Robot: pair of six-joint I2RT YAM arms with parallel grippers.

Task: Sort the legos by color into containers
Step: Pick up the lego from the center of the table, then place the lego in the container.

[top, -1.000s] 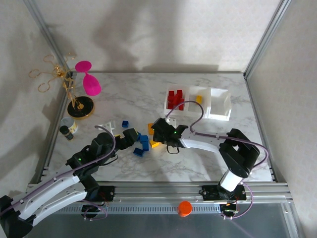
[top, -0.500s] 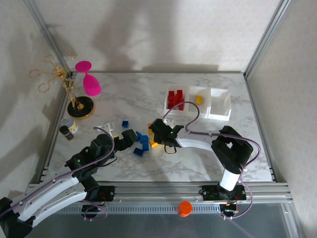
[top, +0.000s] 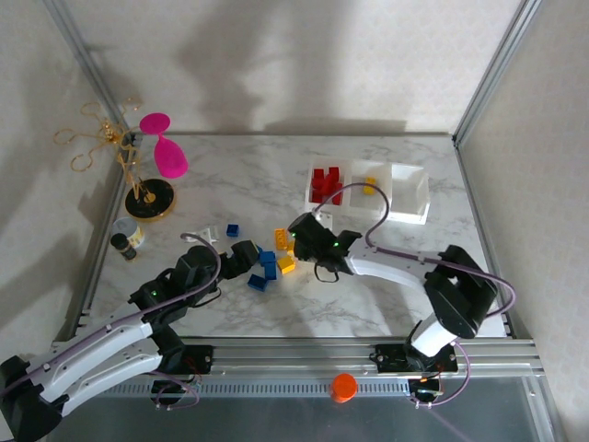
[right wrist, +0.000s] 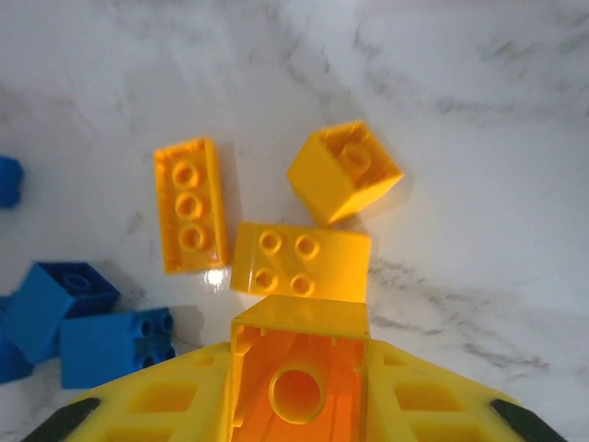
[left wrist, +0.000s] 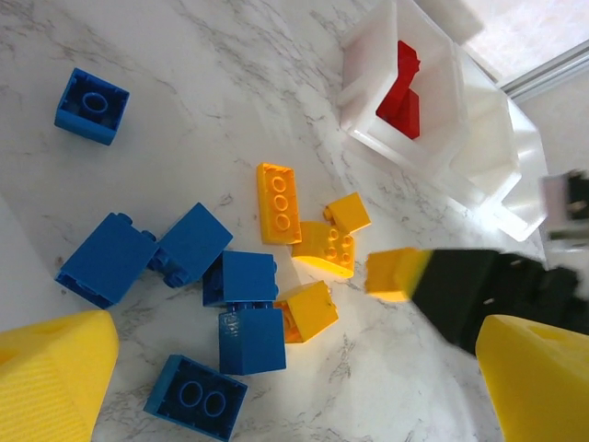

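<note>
I see red legos point(top: 324, 182) in the containers' point(top: 408, 212) left bin, one yellow lego point(top: 369, 184) in the middle bin. Left of the containers and nearer me, my right tool point(top: 294, 241) and left tool point(top: 250, 257) flank loose blue and yellow legos point(top: 269, 262).

grey veins run through the white marble-patterned worktop point(top: 258, 175). loose on it lie small glossy blue plastic bricks point(left wrist: 248, 276) and small glossy yellow plastic bricks point(right wrist: 301, 261); small glossy red plastic bricks point(top: 324, 184) show through the clear white-rimmed plastic bin point(top: 308, 195). the hollow yellow plastic brick point(right wrist: 299, 341) matches the yellow fingers point(right wrist: 156, 405) of the right claw point(right wrist: 299, 387). the balloon-shaped ornament point(top: 168, 157) is pink.
</note>
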